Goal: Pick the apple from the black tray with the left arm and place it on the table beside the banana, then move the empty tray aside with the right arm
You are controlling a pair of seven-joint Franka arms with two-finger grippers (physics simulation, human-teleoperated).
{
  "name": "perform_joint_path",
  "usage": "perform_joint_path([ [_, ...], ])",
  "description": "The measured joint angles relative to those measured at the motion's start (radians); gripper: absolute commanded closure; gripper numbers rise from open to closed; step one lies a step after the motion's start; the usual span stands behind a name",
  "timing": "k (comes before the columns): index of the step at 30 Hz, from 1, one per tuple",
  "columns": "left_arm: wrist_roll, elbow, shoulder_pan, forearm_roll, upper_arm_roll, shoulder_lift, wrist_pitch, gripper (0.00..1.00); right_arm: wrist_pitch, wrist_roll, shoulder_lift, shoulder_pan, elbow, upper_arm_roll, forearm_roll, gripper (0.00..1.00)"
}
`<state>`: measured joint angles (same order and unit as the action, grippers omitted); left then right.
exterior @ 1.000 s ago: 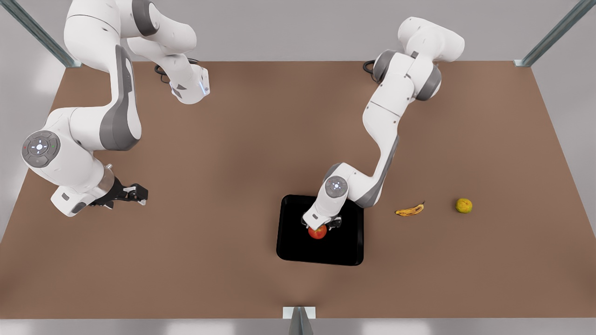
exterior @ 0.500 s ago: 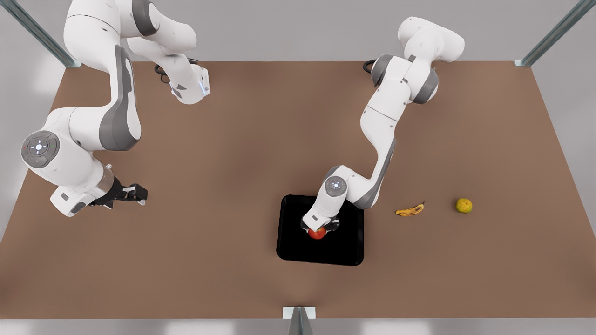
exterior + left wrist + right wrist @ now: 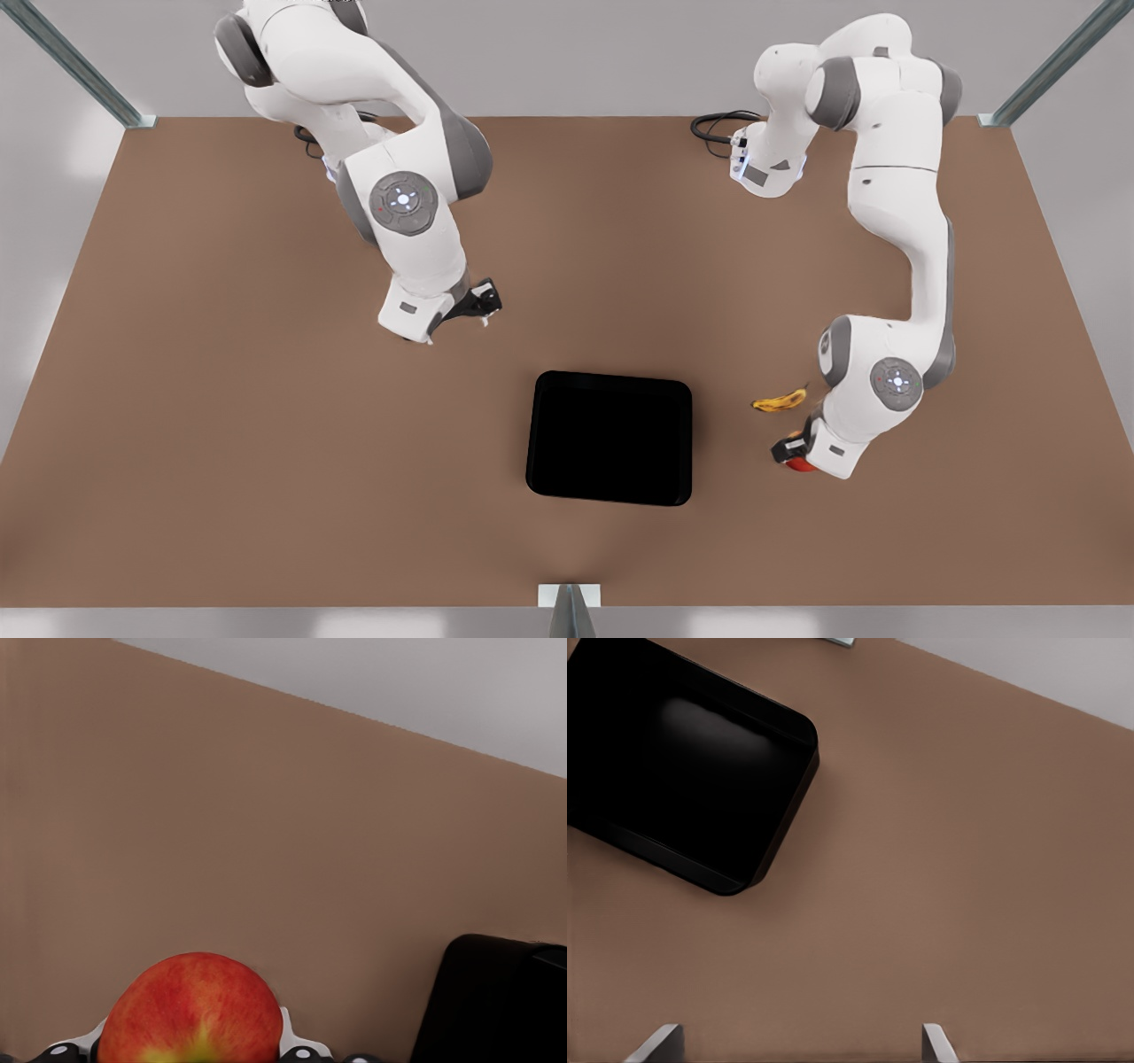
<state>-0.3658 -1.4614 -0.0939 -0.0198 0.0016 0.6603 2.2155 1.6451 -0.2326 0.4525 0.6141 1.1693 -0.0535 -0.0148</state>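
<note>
1. Black tray (image 3: 609, 439): empty, near the tabletop (image 3: 266, 461) front edge, centre.
2. Left hand (image 3: 791, 450): closed on the apple (image 3: 190, 1010), low, just in front of the banana (image 3: 780, 401), toward the right edge.
3. Right hand (image 3: 478, 306): fingers spread, holding nothing, poised behind the tray toward the left.

Apple (image 3: 190, 1010) beside banana (image 3: 780, 401), tray (image 3: 609, 438) bare

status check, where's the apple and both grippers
Left gripper shut on apple, just beside banana. Right gripper open, short of black tray. Tray empty, nothing in the way.
</note>
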Motion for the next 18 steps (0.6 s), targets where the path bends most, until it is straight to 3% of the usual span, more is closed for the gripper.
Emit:
perform_joint_path([
  [5,0.153,0.01,0.075,0.011,0.006,0.102,-0.015,0.29,0.19,-0.265,0.227,-0.03,-0.099,0.003,-0.089,0.0],
  [6,0.18,0.011,0.078,0.018,0.007,0.113,-0.016,0.0,0.229,-0.312,0.265,-0.043,-0.123,0.011,-0.103,0.0],
  [12,0.318,0.021,0.08,0.03,0.008,0.127,-0.02,0.0,0.41,-0.536,0.36,-0.052,-0.118,0.122,-0.112,0.0],
  [14,0.339,0.132,0.075,0.024,0.001,0.103,-0.064,0.0,0.472,-0.591,0.36,-0.051,-0.048,0.158,-0.073,0.0],
  [18,0.343,0.188,0.047,-0.018,-0.037,-0.16,-0.246,0.0,0.553,-0.664,0.362,-0.068,-0.007,0.167,-0.039,0.01],
])
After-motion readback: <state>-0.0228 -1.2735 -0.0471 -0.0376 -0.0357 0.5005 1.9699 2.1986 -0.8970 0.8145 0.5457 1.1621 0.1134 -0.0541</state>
